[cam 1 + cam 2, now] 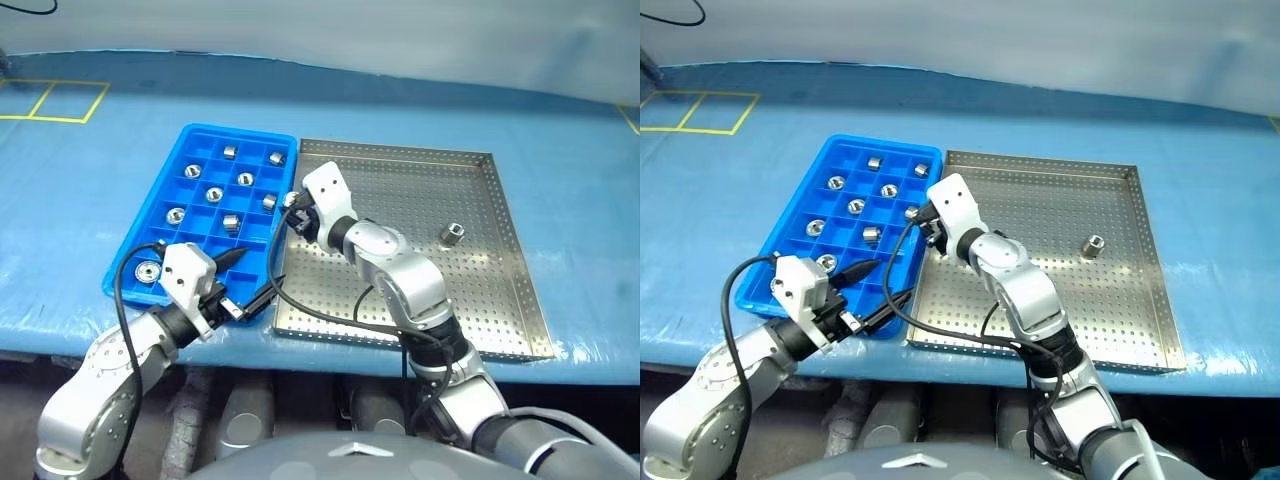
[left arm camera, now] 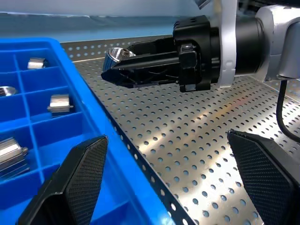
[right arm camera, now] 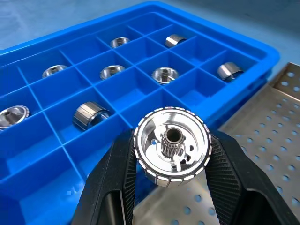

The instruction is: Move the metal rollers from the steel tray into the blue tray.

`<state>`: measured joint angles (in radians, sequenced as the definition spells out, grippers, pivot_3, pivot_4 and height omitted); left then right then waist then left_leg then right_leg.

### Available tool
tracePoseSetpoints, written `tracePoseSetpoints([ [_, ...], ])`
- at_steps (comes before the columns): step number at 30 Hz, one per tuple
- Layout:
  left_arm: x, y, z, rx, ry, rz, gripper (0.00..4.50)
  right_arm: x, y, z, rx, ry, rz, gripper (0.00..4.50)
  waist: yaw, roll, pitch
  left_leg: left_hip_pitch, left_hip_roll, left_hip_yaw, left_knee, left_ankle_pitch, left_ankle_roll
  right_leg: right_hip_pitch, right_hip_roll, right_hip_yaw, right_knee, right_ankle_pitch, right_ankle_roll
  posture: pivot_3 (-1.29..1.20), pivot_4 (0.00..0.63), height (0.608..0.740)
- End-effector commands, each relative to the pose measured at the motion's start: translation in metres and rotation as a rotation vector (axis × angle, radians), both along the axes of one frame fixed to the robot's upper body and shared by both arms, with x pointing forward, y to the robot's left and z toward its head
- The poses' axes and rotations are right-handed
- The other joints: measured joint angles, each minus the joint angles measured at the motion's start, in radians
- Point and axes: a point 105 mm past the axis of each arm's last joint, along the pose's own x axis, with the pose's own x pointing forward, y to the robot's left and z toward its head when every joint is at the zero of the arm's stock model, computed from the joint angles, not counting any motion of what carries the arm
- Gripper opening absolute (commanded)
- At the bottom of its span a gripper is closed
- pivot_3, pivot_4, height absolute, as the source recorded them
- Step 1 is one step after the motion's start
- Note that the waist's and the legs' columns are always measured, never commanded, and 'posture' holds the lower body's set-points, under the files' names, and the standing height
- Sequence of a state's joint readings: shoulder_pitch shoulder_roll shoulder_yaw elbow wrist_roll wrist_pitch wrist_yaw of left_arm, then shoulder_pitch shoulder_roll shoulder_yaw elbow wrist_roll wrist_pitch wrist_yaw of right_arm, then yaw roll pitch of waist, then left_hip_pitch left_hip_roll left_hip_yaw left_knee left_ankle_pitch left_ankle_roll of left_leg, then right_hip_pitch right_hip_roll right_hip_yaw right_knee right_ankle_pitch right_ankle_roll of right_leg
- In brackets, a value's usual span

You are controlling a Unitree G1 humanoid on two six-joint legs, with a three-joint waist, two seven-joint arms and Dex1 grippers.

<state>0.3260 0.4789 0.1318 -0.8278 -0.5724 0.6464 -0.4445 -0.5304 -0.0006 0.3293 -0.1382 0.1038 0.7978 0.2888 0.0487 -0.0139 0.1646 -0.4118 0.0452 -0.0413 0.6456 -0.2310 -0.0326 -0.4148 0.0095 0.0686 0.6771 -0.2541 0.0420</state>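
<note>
Risk: the right pincer (image 3: 171, 187) is pinching a shiny silver metal roller with a central hole (image 3: 171, 145) at the seam between the two trays; a release here could drop it onto a grid wall or the rim, so it tips or bounces out. The left pincer (image 1: 240, 280), spread and empty, hovers at the bright blue gridded plastic tray (image 1: 160, 215) near corner, about 7 o'clock of the right one, a possible clash. Blue tray: about nine rollers, one per compartment. Large perforated steel tray (image 1: 500, 300): one small silver roller (image 1: 451, 234) at about 3 o'clock of the right pincer, well apart
</note>
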Motion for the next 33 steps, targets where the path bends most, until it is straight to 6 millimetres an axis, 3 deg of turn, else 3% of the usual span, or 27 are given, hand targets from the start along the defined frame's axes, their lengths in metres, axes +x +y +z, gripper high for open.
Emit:
tracePoseSetpoints([
  [1, -0.010, 0.001, 0.015, -0.009, -0.060, 0.038, 4.50, -0.005, 0.022, 0.015, 0.038, -0.057, 0.091, 1.72, 0.021, 0.000, 0.000, 0.000, 0.000, 0.000, 0.000, 0.000, 0.000, 0.000, 0.000, 0.000, 0.000, 0.000, 0.000, 0.40, 0.150, 0.740],
  [7, -0.020, 0.001, 0.014, -0.022, -0.044, 0.078, 4.50, -0.014, 0.031, 0.006, 0.030, -0.027, 0.158, 1.72, 0.074, 0.000, 0.000, 0.000, 0.000, -0.001, 0.000, 0.000, 0.000, 0.000, 0.000, -0.001, -0.001, -0.004, -0.005, 0.44, 0.150, 0.740],
  [12, -0.020, -0.001, 0.013, -0.029, -0.043, 0.077, 4.50, -0.024, 0.026, -0.013, -0.004, 0.025, 0.172, 1.72, 0.099, 0.000, 0.000, 0.000, 0.000, -0.001, 0.000, 0.000, 0.000, 0.000, 0.000, -0.002, -0.001, -0.004, -0.006, 0.44, 0.150, 0.740],
  [22, -0.014, -0.006, 0.013, -0.031, -0.043, 0.039, 4.50, -0.040, 0.011, -0.036, -0.054, 0.098, 0.161, 1.72, 0.103, 0.000, 0.000, 0.000, 0.000, -0.001, 0.000, 0.000, 0.000, 0.000, 0.000, -0.001, -0.001, -0.004, -0.006, 0.39, 0.150, 0.740],
  [23, -0.013, -0.006, 0.013, -0.029, -0.044, 0.034, 4.50, -0.040, 0.011, -0.035, -0.051, 0.099, 0.161, 2.43, 0.103, 0.000, 0.000, 0.000, 0.000, -0.001, 0.000, 0.000, 0.000, 0.000, 0.000, -0.001, -0.001, -0.004, -0.006, 0.38, 0.150, 0.740],
  [28, -0.010, -0.008, 0.014, -0.030, -0.049, 0.007, 4.50, -0.035, 0.006, -0.025, -0.035, 0.072, 0.139, 3.90, 0.101, 0.000, 0.000, 0.000, 0.000, -0.001, 0.000, 0.000, 0.000, 0.000, 0.000, -0.001, -0.001, -0.004, -0.006, 0.35, 0.150, 0.740],
  [30, -0.008, -0.010, 0.015, -0.030, -0.054, -0.014, 4.50, -0.031, -0.003, -0.014, -0.026, 0.014, 0.108, 3.90, 0.101, 0.000, 0.000, 0.000, 0.000, -0.001, 0.001, 0.000, 0.000, 0.000, 0.000, -0.001, -0.001, -0.004, -0.005, 0.32, 0.150, 0.740],
  [33, -0.002, -0.016, 0.019, -0.037, -0.075, -0.058, 4.50, -0.013, -0.038, 0.006, 0.014, -0.061, -0.085, 3.90, 0.099, 0.000, 0.000, -0.001, -0.001, 0.000, 0.002, 0.000, 0.000, 0.000, -0.001, -0.001, -0.002, -0.004, -0.005, 0.28, 0.150, 0.740],
])
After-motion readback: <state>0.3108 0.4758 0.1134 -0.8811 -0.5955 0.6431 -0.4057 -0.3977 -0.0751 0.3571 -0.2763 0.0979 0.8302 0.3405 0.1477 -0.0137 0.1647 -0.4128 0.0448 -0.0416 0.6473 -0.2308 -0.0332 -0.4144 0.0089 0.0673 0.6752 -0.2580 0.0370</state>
